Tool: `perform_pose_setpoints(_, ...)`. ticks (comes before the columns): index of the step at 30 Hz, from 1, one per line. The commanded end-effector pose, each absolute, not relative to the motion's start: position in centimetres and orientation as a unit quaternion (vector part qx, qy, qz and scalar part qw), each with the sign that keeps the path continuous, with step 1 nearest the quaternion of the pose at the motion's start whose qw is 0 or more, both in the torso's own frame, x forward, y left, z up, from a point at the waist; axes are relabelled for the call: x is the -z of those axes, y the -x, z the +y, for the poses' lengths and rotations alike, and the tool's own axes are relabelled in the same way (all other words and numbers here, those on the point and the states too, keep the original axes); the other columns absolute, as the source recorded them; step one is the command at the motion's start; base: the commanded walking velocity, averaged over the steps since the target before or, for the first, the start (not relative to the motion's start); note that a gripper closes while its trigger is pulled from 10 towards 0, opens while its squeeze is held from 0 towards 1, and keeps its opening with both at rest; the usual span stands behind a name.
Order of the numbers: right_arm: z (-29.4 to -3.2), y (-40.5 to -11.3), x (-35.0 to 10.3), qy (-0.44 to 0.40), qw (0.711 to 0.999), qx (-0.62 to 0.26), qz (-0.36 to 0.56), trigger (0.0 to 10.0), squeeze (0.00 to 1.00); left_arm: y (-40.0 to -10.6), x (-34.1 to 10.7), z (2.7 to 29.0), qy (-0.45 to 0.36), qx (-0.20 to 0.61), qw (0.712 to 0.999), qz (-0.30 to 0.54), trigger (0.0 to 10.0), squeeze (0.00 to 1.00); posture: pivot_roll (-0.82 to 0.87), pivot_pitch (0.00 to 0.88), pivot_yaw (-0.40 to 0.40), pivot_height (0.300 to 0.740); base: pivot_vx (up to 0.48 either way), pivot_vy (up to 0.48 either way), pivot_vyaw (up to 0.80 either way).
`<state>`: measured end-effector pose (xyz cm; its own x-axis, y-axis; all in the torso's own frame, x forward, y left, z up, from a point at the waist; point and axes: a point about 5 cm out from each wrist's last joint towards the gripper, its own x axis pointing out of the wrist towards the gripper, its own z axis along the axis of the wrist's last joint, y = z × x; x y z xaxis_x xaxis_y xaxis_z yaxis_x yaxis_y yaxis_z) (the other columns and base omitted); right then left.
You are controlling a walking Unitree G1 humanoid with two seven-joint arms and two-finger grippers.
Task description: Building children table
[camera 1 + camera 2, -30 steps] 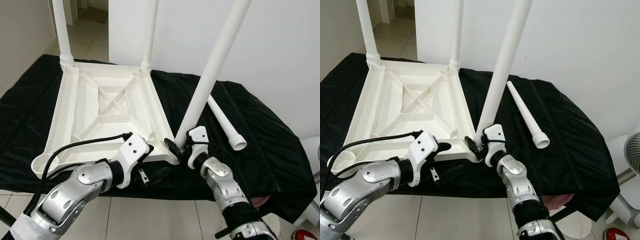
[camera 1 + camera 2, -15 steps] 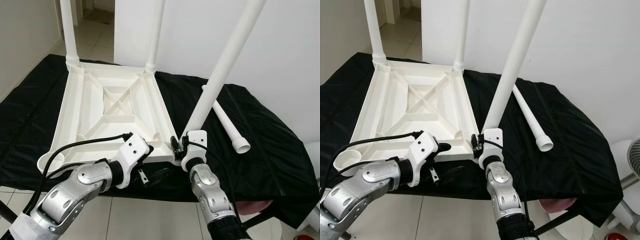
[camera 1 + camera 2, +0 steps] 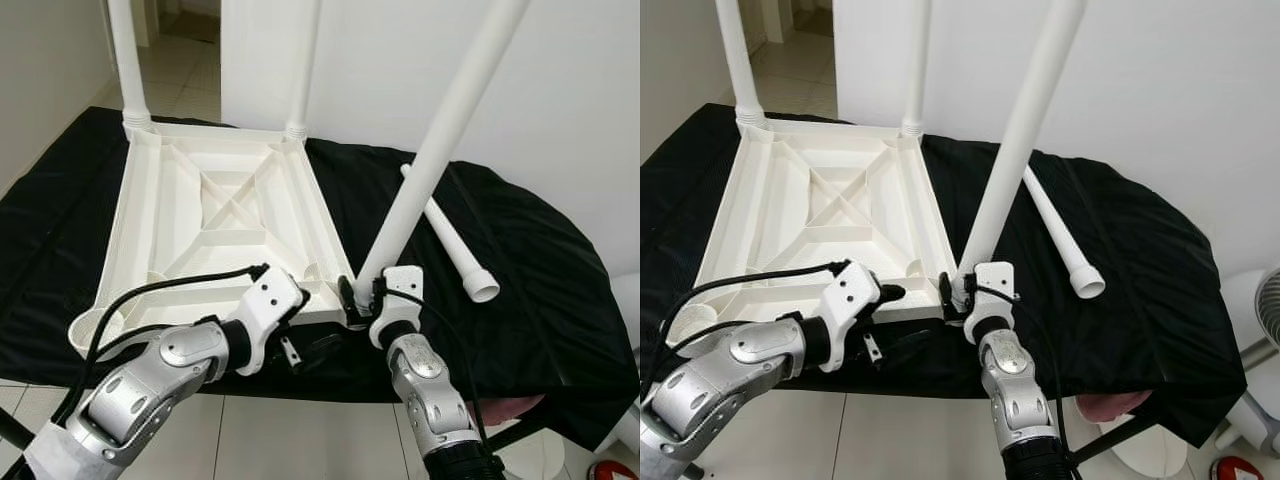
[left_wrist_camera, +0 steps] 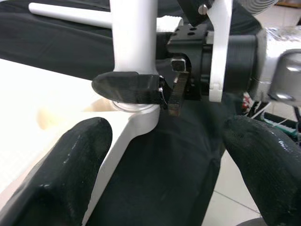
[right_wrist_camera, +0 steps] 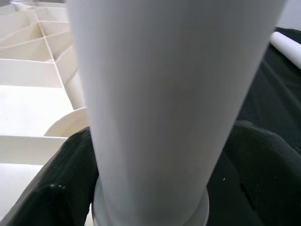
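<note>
Tabletop (image 3: 215,215), white plastic, lies upside down on the black-draped surface (image 3: 540,270), ribbed underside up so the corner sockets face upward for the legs. Two far legs (image 3: 128,60) & (image 3: 303,65) stand upright in the back corners, look seated. Third leg (image 3: 435,150) is the one in play: right gripper (image 3: 362,300) is clamped round its base, w/ a finger (image 5: 56,188) on each side of the tube in the right wrist view, foot resting at the near-right corner socket. Leg leans to the right, not plumb, so prob. not seated yet; holding it low at the base gives control right where it meets the socket. Left gripper (image 3: 305,345) sits just below the near edge of the tabletop beside that corner, fingers (image 4: 61,174) spread apart, gripping nothing – looks placed to brace or steady the corner, though that's a guess. Fourth leg (image 3: 450,245) lies loose on the cloth to the right, well apart from the tabletop. Near-left socket (image 3: 92,325) open, waiting. Approx. half done; next needs the leaning leg stood upright & pushed/twisted home. Risk: tabletop skidding on the slick cloth.
</note>
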<state>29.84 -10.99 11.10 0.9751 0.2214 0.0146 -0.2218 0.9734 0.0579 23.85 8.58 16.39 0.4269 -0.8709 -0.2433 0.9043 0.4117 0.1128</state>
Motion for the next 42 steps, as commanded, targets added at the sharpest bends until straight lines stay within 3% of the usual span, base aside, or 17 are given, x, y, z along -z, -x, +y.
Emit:
perform_pose_setpoints(1, -12.2, -29.9, -11.2, -0.037, 0.994, -0.102, -0.012, 10.0, 1.00, -23.1, -16.3, 8.0, -0.111, 0.593, 0.793, 0.081, 10.0, 0.00, 0.02, 0.000, -0.149, 0.740, 0.000, 0.000, 0.00)
perform_pose_setpoints(7, -13.5, -30.2, -11.6, -0.012, 0.980, -0.196, -0.025, 10.0, 1.00, -23.1, -16.4, 8.1, -0.110, 0.592, 0.794, 0.082, 10.0, 0.00, 0.03, 0.000, -0.136, 0.740, 0.000, 0.000, 0.00)
perform_pose_setpoints(8, -13.7, -30.3, -11.7, -0.008, 0.976, -0.218, -0.027, 10.0, 0.00, -23.1, -16.4, 8.1, -0.109, 0.593, 0.794, 0.082, 10.0, 0.00, 0.03, 0.000, -0.133, 0.740, 0.000, 0.000, 0.00)
perform_pose_setpoints(19, -12.8, -32.3, -11.9, 0.042, 0.937, -0.346, -0.023, 10.0, 0.00, -23.1, -16.5, 7.9, -0.110, 0.599, 0.789, 0.082, 10.0, 0.00, 0.04, 0.000, -0.118, 0.740, 0.000, 0.000, 0.00)
perform_pose_setpoints(28, -11.8, -32.7, -11.5, 0.052, 0.917, -0.396, -0.011, 10.0, 0.00, -23.2, -16.7, 7.9, -0.111, 0.598, 0.790, 0.081, 10.0, 0.00, 0.05, 0.000, -0.122, 0.740, 0.000, 0.000, 0.00)
perform_pose_setpoints(29, -11.7, -32.9, -11.4, 0.054, 0.915, -0.401, -0.007, 5.0, 0.00, -23.2, -16.7, 7.9, -0.111, 0.598, 0.790, 0.080, 10.0, 0.00, 0.05, 0.000, -0.123, 0.740, 0.000, 0.000, 0.00)
perform_pose_setpoints(30, -11.7, -33.0, -11.2, 0.055, 0.913, -0.405, -0.004, 3.5, 0.00, -23.2, -16.7, 7.9, -0.112, 0.597, 0.790, 0.079, 10.0, 0.00, 0.05, 0.000, -0.126, 0.740, 0.000, 0.000, 0.00)
perform_pose_setpoints(32, -11.7, -33.1, -11.1, 0.054, 0.912, -0.408, -0.002, 3.5, 0.00, -23.2, -16.7, 7.9, -0.113, 0.597, 0.790, 0.079, 10.0, 0.00, 0.05, 0.000, -0.126, 0.740, 0.000, 0.000, 0.00)
perform_pose_setpoints(33, -11.7, -33.2, -11.0, 0.054, 0.911, -0.409, 0.001, 0.0, 0.00, -23.2, -16.7, 7.9, -0.113, 0.597, 0.790, 0.079, 10.0, 0.00, 0.05, 0.000, -0.126, 0.740, 0.000, 0.000, 0.00)
perform_pose_setpoints(42, -12.6, -33.0, -10.0, 0.035, 0.915, -0.402, 0.018, 0.0, 0.00, -23.3, -16.7, 7.8, -0.113, 0.597, 0.790, 0.079, 10.0, 0.00, 0.05, 0.000, -0.126, 0.740, 0.000, 0.000, 0.00)
